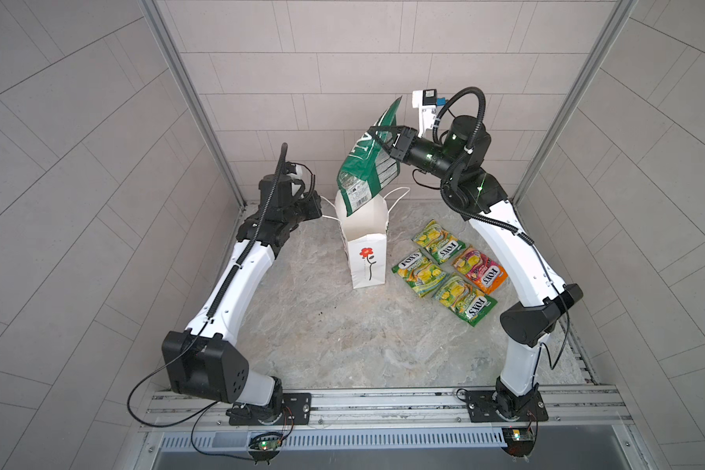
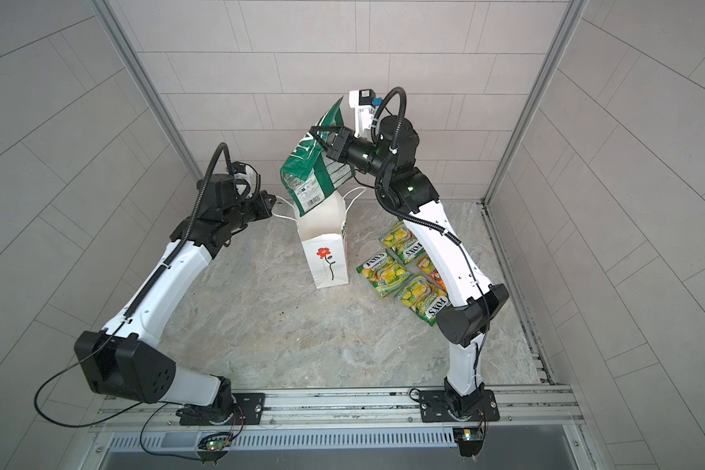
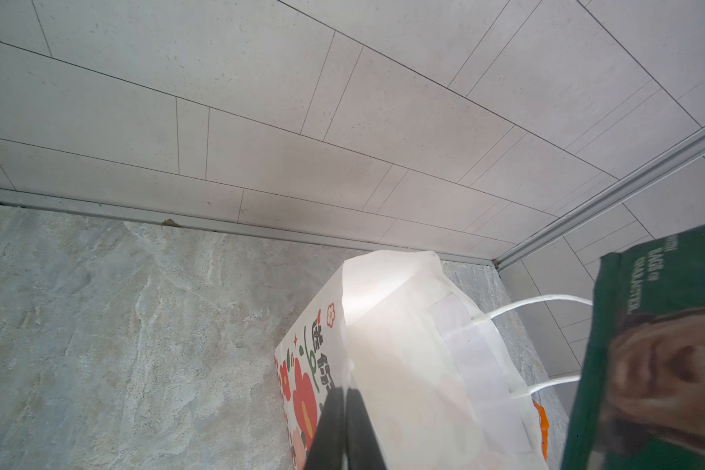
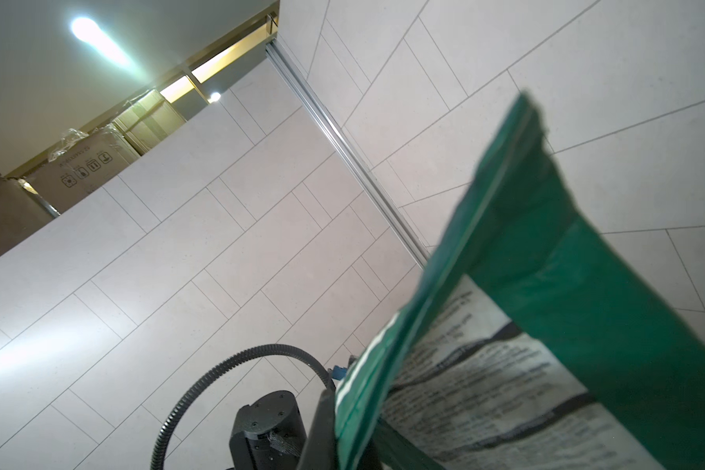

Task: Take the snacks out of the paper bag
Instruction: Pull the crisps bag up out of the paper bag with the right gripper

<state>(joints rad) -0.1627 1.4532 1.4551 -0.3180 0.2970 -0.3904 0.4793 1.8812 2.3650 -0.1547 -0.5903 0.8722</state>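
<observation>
Crisp bag (image 1: 365,171) hangs highest, tilted, pinched at its upper half by my right gripper (image 1: 377,138), over the mouth of the open paper bag (image 1: 365,244). My left gripper (image 3: 344,407) is closed on that bag's left handle. Four FOX'S packets (image 1: 418,273) lie on the bench (image 1: 302,325) just right of it.

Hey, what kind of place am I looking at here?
Likely a robot test cell in a lab or storeroom: grey tile-patterned wall panels enclose a marbled stone-look tabletop, two white-and-black robot arms bolt to a metal rail, and cardboard boxes stack beyond the wall.
</observation>
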